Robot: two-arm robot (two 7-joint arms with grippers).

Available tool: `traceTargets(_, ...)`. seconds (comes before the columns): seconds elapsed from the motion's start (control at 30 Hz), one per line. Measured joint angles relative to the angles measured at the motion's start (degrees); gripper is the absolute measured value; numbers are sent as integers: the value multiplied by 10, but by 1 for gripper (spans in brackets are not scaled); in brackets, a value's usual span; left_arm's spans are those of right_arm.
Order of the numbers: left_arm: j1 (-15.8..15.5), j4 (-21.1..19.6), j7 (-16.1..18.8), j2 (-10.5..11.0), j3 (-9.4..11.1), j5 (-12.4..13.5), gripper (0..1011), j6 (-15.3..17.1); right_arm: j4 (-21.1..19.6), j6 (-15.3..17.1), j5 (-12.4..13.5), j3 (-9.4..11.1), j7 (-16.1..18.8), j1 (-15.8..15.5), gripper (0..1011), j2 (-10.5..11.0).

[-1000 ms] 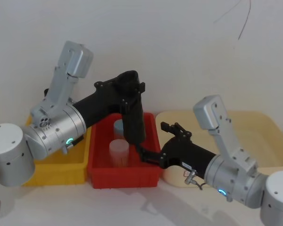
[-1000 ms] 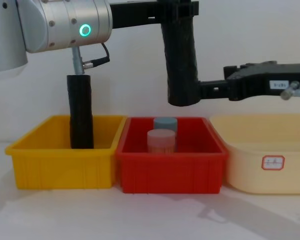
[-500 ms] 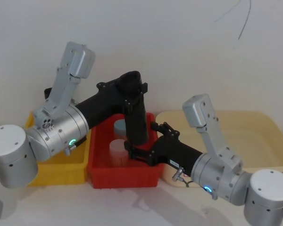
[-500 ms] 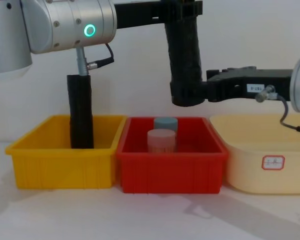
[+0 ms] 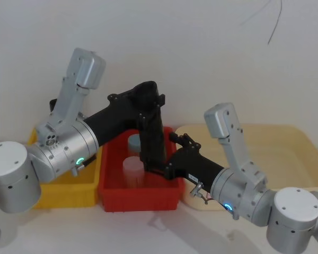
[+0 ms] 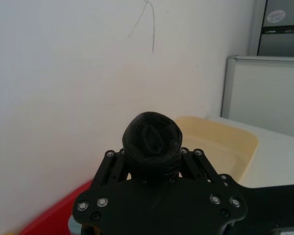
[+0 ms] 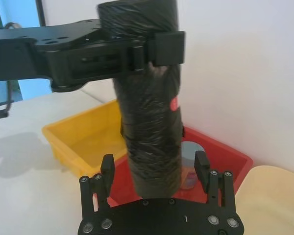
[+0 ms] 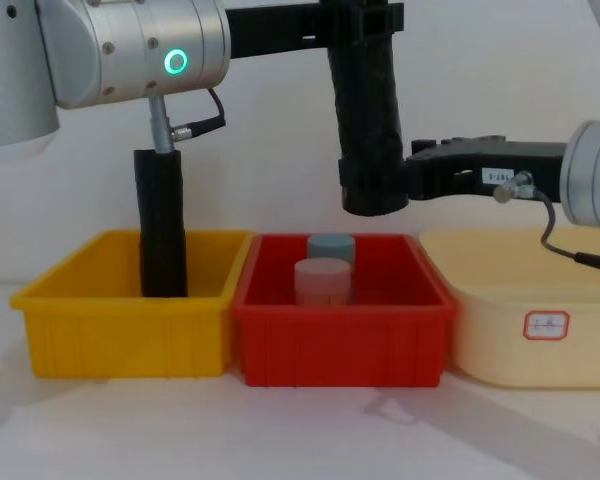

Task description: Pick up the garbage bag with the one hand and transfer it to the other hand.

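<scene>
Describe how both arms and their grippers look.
Both arms are silver with rounded joints and black forearms. The left arm has a green-teal glowing ring and a black cable. The right arm has a blue ring, a white label and a dark cable. The left gripper and right gripper are black with silver screws.

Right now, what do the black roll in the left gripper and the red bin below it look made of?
Garbage bag: rolled thin plastic film, matte black; crinkled wraps show. Red bin: probably moulded rigid plastic, slightly glossy; ribbed walls, even colour.
</scene>
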Motion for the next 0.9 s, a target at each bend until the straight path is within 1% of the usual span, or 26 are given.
traceTargets(0.47,0,-1,4,5,4,-8,371,2,31,-12,-3,7,-7,9,1000,-17)
traceTargets(0.77,-5,4,8,1,7,-11,371,2,53,-24,-4,5,-4,18,1000,-32)
traceTargets(0.9,-7,6,9,-2,9,-12,371,2,68,-33,-3,1,-1,27,1000,-42)
